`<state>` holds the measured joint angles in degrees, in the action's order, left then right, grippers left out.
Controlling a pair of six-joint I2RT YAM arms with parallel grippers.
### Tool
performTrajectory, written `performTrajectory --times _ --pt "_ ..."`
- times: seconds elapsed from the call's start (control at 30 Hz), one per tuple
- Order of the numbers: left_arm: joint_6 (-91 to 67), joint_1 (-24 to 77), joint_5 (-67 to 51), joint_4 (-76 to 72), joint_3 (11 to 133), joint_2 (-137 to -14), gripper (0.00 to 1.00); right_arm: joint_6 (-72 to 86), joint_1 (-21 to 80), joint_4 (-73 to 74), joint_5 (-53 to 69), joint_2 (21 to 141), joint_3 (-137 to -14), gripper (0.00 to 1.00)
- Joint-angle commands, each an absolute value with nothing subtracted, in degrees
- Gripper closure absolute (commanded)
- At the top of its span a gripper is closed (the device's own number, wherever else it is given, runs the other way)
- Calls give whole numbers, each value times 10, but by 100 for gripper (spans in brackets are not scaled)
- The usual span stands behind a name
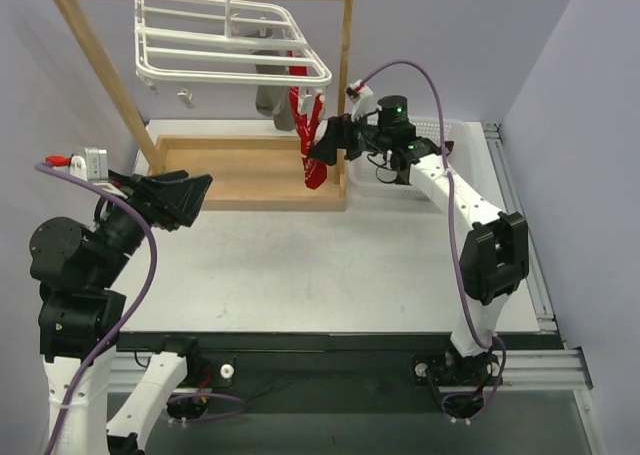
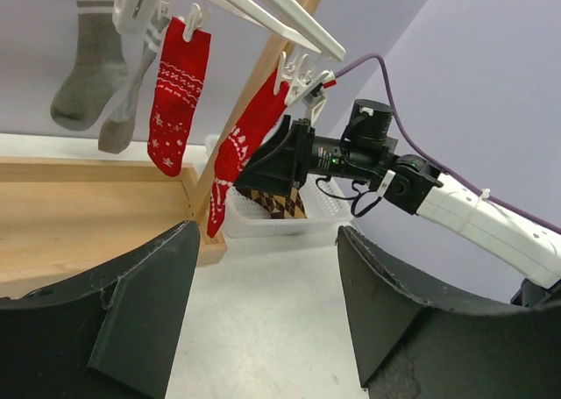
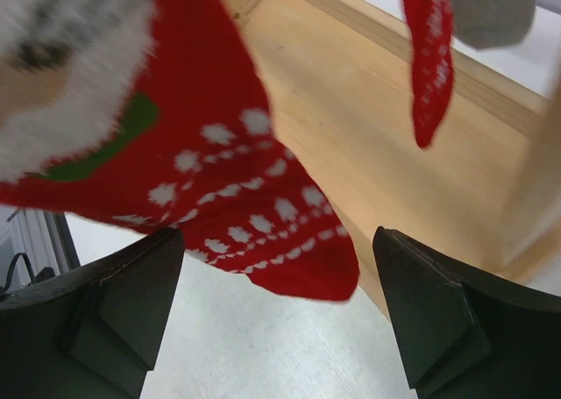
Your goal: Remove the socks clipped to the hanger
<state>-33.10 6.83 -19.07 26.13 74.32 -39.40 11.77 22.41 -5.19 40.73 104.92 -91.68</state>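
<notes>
The white hanger (image 1: 230, 45) hangs from the wooden rack's top bar. Two red socks with white pattern (image 1: 313, 170) and grey socks (image 1: 272, 93) hang clipped at its right end. In the left wrist view the red socks (image 2: 180, 92) and grey socks (image 2: 88, 66) dangle from the clips. My right gripper (image 1: 325, 147) is open at the nearer red sock; in its wrist view that sock (image 3: 228, 180) hangs just in front of the open jaws (image 3: 276, 276), not gripped. My left gripper (image 1: 185, 197) is open and empty, high at the left (image 2: 267, 276).
The wooden rack's base tray (image 1: 250, 170) lies under the hanger, with its upright post (image 1: 347, 85) beside my right gripper. A white basket (image 1: 440, 135) at the back right holds argyle socks (image 2: 276, 202).
</notes>
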Motion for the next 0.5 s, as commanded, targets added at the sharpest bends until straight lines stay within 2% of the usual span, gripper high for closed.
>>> performTrajectory --times 0.0,0.23,0.37,0.47 --pt "-341 72 -217 222 727 -392 25 120 247 -168 414 1025 -910 5" --pt "-400 72 -315 158 714 -418 25 146 263 -216 462 1034 -910 5" --pt "-444 72 -383 111 704 -441 25 128 264 -224 490 1045 -920 13" --pt "-463 71 -403 101 709 -459 26 111 262 -195 466 1064 -957 20"
